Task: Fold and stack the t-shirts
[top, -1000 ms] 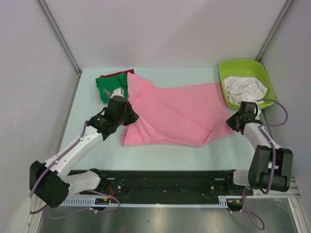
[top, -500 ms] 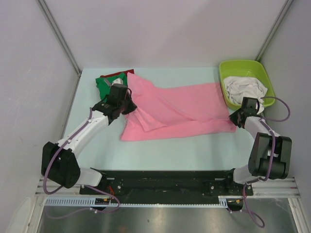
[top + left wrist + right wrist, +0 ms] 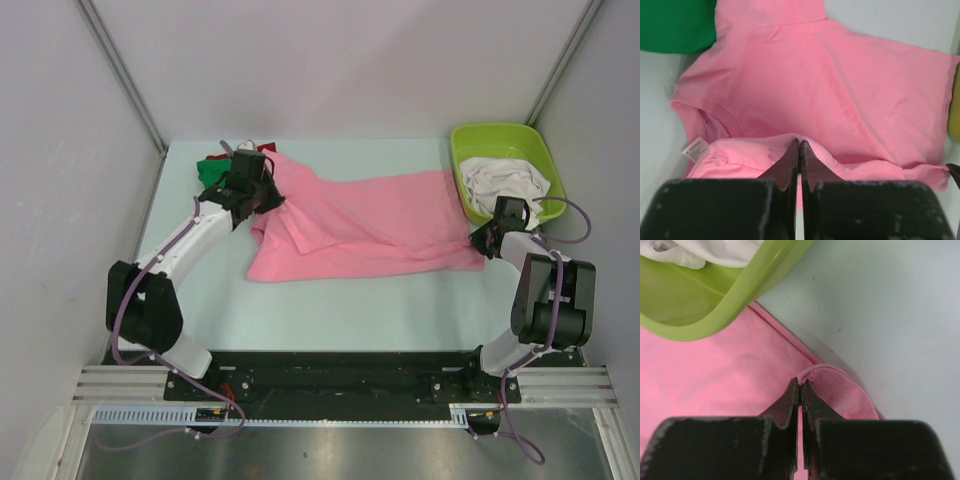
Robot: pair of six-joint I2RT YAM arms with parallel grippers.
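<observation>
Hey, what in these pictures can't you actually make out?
- Top view: red t-shirt mostly hidden by the green t-shirt and left arm.
- Left wrist view: print on the pink t-shirt's neck label too small to read.
- Right wrist view: white cloth in the lime-green tub cut off by the top edge; shirt count unclear.

Bright even light, soft shadows, sharp

The only print is on a small white label (image 3: 695, 149) at the neck of the pink t-shirt (image 3: 815, 90). It carries a line of dark lettering, too small to read.
</observation>
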